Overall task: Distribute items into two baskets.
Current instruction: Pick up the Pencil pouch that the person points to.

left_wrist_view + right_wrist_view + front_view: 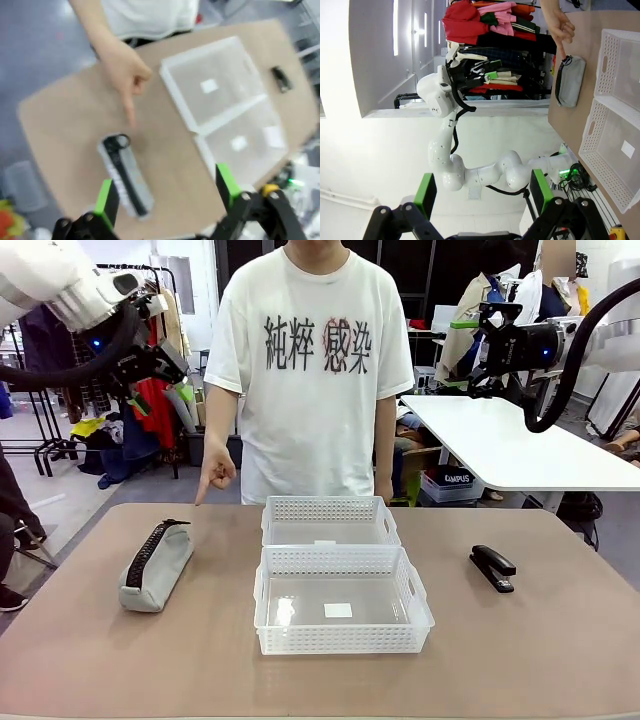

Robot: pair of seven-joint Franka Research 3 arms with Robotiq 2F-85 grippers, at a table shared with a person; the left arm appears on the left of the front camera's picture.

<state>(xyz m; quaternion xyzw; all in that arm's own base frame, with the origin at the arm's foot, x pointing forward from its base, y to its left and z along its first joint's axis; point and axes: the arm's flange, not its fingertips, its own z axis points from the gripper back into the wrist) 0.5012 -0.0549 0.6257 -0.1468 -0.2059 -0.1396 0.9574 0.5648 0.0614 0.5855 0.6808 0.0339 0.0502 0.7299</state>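
Left end effector and right end effector spread. Hand points beside pouch, seemingly touching desk; stapler right of baskets.

1. Tan, round-cornered table in the foreground.
2. White table behind, right; a storage box beneath it.
3. Clothes rack with hanging garments, left.
4. Pale grey floor around the tables.

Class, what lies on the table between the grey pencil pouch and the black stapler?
In the front view, the larger basket and, directly behind it, the smaller basket lie between the pouch and the stapler.
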